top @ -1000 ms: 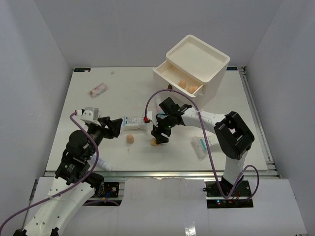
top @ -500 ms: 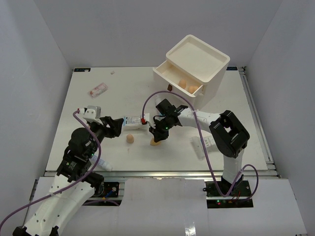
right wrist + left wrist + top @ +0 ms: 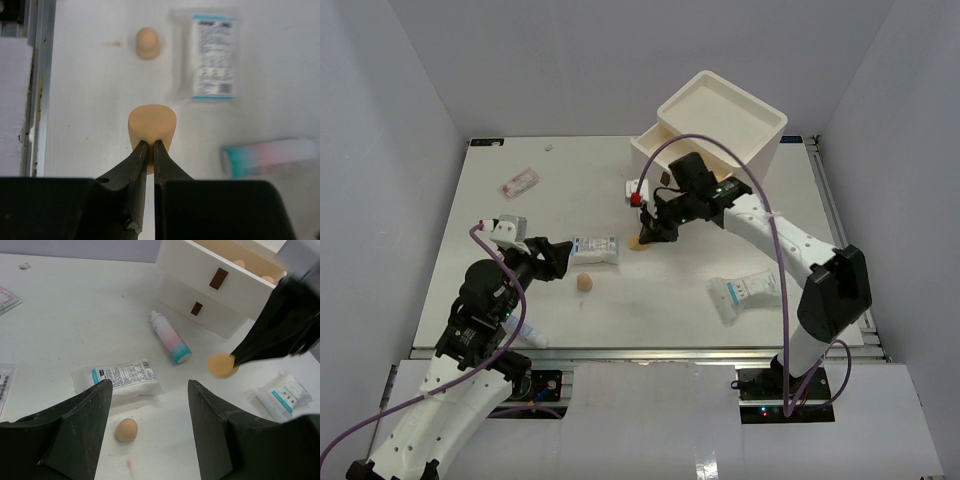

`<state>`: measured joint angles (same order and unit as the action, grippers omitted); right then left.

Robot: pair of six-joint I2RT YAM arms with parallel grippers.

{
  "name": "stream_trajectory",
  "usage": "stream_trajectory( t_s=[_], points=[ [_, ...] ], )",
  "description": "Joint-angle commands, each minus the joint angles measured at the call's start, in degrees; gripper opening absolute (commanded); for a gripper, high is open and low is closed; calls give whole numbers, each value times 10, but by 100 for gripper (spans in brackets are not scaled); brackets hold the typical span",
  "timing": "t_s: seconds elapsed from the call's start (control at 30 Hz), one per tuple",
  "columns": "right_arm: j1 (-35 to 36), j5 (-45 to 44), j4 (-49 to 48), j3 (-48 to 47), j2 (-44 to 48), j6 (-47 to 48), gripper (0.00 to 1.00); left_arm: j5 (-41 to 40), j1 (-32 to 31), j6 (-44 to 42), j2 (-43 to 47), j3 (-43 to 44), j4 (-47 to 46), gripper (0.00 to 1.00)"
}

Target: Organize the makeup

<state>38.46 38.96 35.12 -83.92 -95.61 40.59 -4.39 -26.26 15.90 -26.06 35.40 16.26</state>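
Sponge (image 3: 636,243) hangs pinched in the right jaws above the counter (image 3: 670,300) in the top view. The packet (image 3: 595,249) is at its 9 o'clock and the box (image 3: 760,155) at 1 o'clock. A loose sponge (image 3: 584,283) lies at 7 o'clock, a second packet (image 3: 745,292) at 4 o'clock and a sachet (image 3: 518,182) well apart at 10 o'clock. The left jaws stand wide and empty near the packet's left end.

Left wrist view: the wide jaws frame the packet (image 3: 120,377) and loose sponge (image 3: 126,430). The bottle (image 3: 170,337) lies at 12 o'clock and the held sponge (image 3: 221,365) at 2 o'clock. Two more sponges (image 3: 240,263) sit in the open drawer (image 3: 195,267).

Right wrist view: the right jaws, nearly closed, grip the sponge (image 3: 151,125) at its base. The loose sponge (image 3: 148,42) is at 12 o'clock, the packet (image 3: 214,55) at 1 o'clock and the bottle (image 3: 272,155) at 4 o'clock.
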Motion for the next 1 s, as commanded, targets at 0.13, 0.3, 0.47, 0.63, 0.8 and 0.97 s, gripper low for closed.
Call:
stream_trajectory(
  t_s=[0.13, 0.3, 0.47, 0.63, 0.8, 0.97],
  points=[
    [-118, -57, -55, -112, 75, -114, 8, 27, 2, -6, -9, 1, -9, 73],
    [-173, -136, -119, -102, 72, -163, 14, 33, 2, -5, -21, 2, -9, 73],
    [-186, -175, -168, -78, 49, -177, 19, 35, 2, -4, -27, 2, -9, 73],
    [-186, -187, -188, -107, 5, -184, 23, 38, 2, -3, -35, 2, -10, 73],
    [-186, -187, -184, -147, -44, -191, 32, 43, 2, -3, -43, 2, -10, 73],
    [-186, -182, -184, -160, -55, -188, 50, 52, 2, -2, -54, 2, -10, 72]
  ],
)
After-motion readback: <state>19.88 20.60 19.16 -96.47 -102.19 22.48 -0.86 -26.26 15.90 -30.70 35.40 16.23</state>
